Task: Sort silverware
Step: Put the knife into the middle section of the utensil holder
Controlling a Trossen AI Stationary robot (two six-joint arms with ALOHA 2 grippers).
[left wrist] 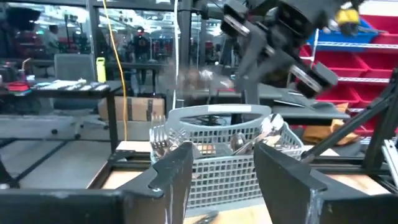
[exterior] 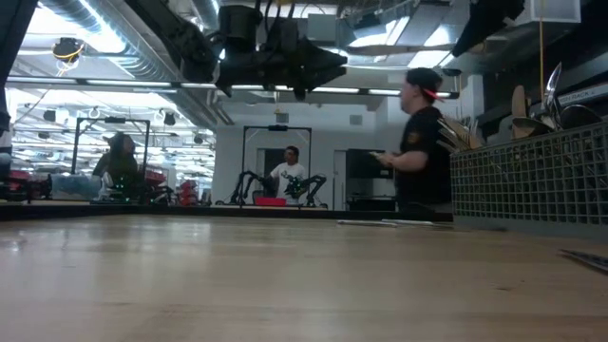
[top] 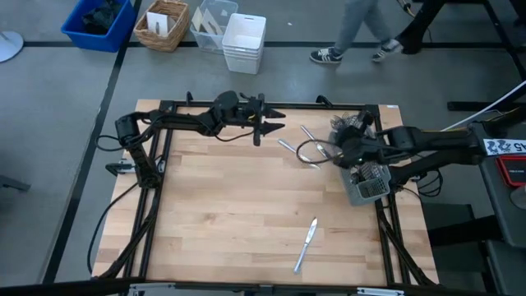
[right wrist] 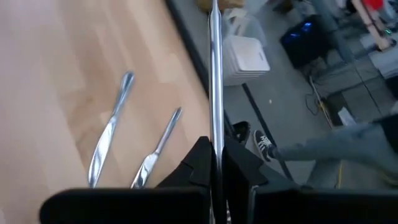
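A light grey mesh caddy (top: 370, 185) stands at the table's right edge with forks and spoons upright in it (left wrist: 163, 140). My right gripper (top: 335, 150) hovers beside and above the caddy, shut on a slim silver piece of silverware (right wrist: 214, 74). Below it two table knives (right wrist: 109, 143) (right wrist: 155, 152) lie flat on the wood. Another knife (top: 306, 244) lies near the front edge. My left gripper (top: 269, 127) hangs open at the far middle, level, pointing at the caddy (left wrist: 211, 134), with nothing between its fingers. My right gripper pinches the silver piece's narrow stem (right wrist: 215, 134) between its two fingers. The piece runs straight out beyond the fingertips, along the fingers, lifted clear of the table. Which end it has and what kind of piece it is I cannot tell.
A black frame (top: 164, 164) rims the table. Beyond the far edge stand a blue bin (top: 99, 20), a wicker basket (top: 163, 23) and a white bin (top: 244, 41); a person's legs (top: 353, 37) pass there. The table's left and middle wood lies bare.
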